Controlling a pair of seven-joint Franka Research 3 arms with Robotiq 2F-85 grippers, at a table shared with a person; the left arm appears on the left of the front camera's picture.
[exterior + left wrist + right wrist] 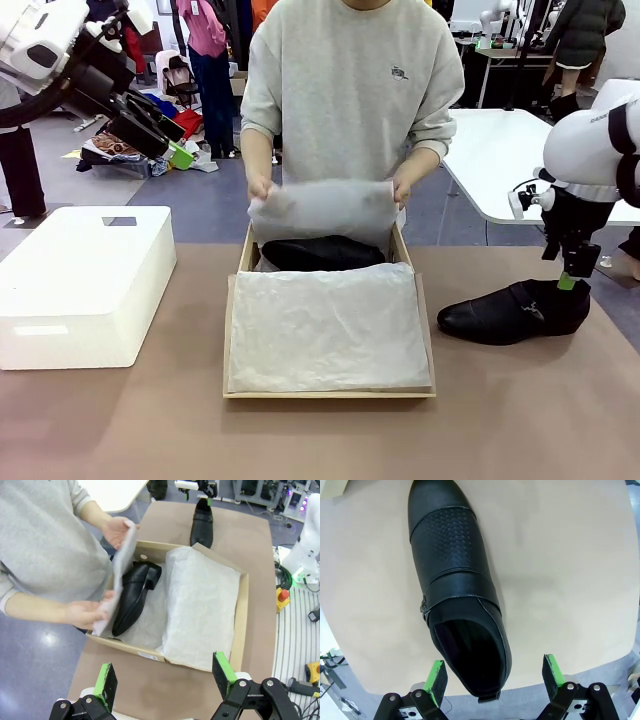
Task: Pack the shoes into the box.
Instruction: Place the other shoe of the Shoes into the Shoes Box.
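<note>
**Figure.** Packing a shoe pair, with one shoe boxed and one outstanding.

The cardboard shoebox (428, 330) lies open at the middle of the desk (520, 420). The boxed shoe (322, 252) lies along the box's far wall. The person (350, 90) holds a tissue sheet (320, 208) by both ends just above it. A crumpled tissue lining (325, 330) covers the near part of the box.

The loose shoe (510, 312) stands on the desk just right of the box, toe toward it. The right tool (494, 672) hangs over its heel, released. Its green pads stand either side of the heel opening and apart from the leather.

The left tool (164, 669) is raised on the robot's left, likewise released and empty, looking down into the box. A white plastic box (85, 285) sits at the left and takes no part.

The step in hand is judged to be the grasp of the loose shoe. To do it well:

- Descend centred on the heel.
- Close across the stiff heel walls, not the soft upper (glossy leather probably slips).
- Lift the shoe clear of the rim.
- Lay it on the lining beside its mate, away from the person's hands.
</note>
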